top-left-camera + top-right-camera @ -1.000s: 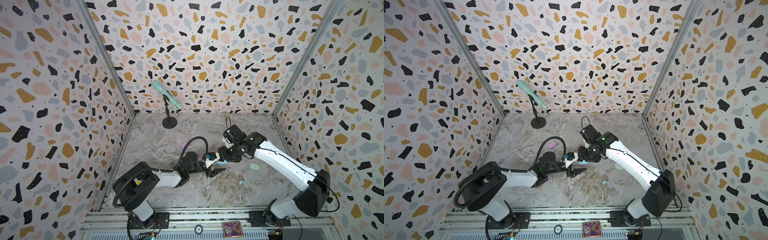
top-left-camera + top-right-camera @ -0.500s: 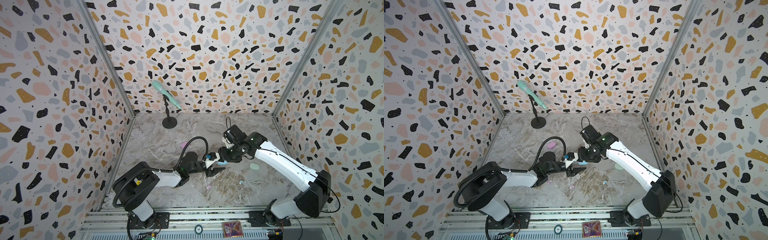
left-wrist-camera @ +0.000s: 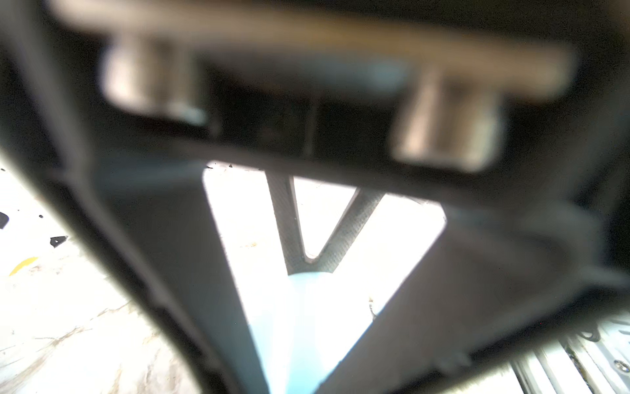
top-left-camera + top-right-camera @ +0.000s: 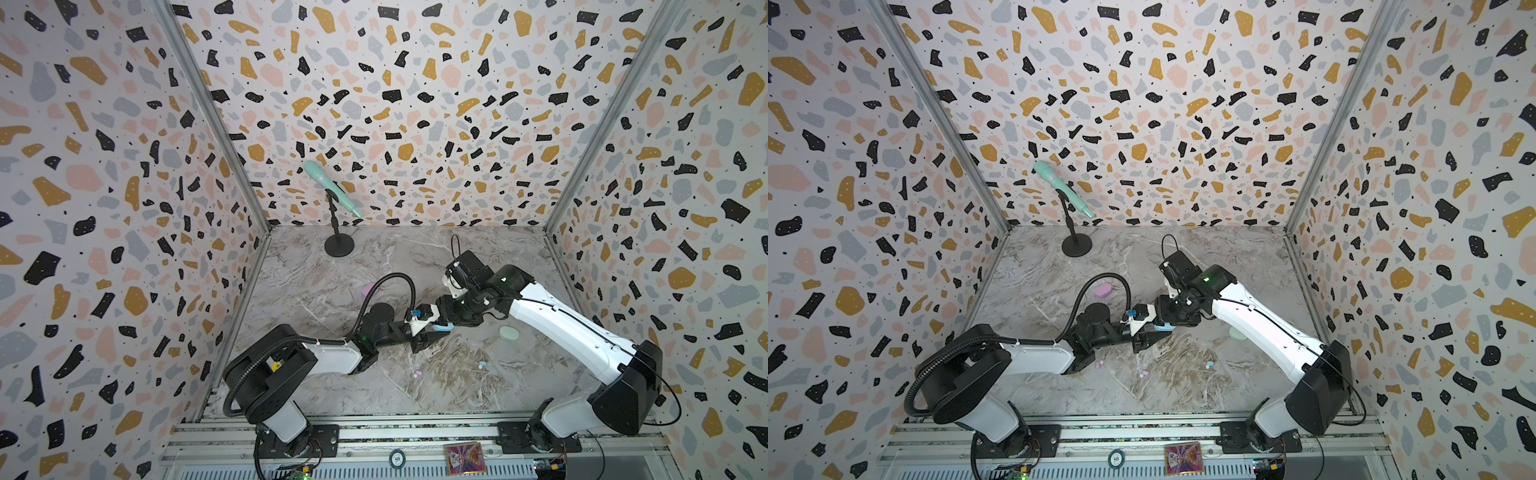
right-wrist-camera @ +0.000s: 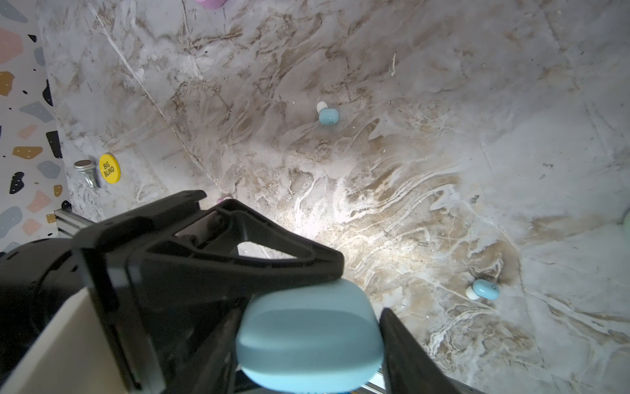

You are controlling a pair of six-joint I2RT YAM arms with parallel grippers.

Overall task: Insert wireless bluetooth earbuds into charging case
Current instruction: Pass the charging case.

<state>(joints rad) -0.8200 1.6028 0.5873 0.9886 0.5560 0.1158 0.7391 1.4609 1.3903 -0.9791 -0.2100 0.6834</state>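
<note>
The light blue charging case (image 4: 441,328) (image 4: 1163,328) hangs just above the marble floor, mid-table, with its lid down. My right gripper (image 5: 315,308) is shut on the case (image 5: 310,337), one finger on each side. My left gripper (image 4: 430,333) meets it from the opposite side. One of its black fingers (image 5: 272,259) lies across the case, and pale blue fills the narrow wedge between its jaws (image 3: 300,341). Two blue earbuds (image 5: 328,114) (image 5: 485,290) lie loose on the floor. A pink earbud (image 4: 417,374) lies nearer the front.
A pink case (image 4: 369,288) lies behind the left arm and a mint case (image 4: 509,332) lies under the right arm. A mint microphone on a black stand (image 4: 339,245) is at the back. A yellow chip (image 5: 109,169) sits by the front rail.
My left gripper's jaws have closed in on the blue case. Both arms and the case have stayed almost where they were.
</note>
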